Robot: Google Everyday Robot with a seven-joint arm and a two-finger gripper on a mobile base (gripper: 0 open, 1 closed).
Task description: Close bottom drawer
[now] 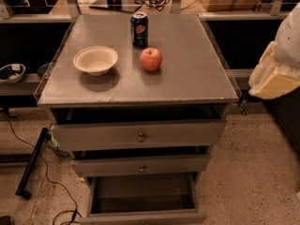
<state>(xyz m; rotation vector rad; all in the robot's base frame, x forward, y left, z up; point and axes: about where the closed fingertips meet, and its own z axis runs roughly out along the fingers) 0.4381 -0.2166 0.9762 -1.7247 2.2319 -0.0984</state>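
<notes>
The bottom drawer [140,216] is pulled far out at the foot of the grey cabinet. Its low front panel sits at the lower edge of the view and its inside is open and bare; no knob shows. The middle drawer [140,165] and the top drawer [138,135] above it stand slightly out, each with a small round knob. My gripper [274,81], a cream and white shape, hangs at the right edge of the view, beside the cabinet's right side at about top height, apart from all drawers.
On the cabinet top [197,78] stand a white bowl [95,60], a red apple [151,59] and a blue soda can [139,29]. A black pole [30,165] and a cable [56,191] lie on the speckled floor at left. Dark shelving runs behind.
</notes>
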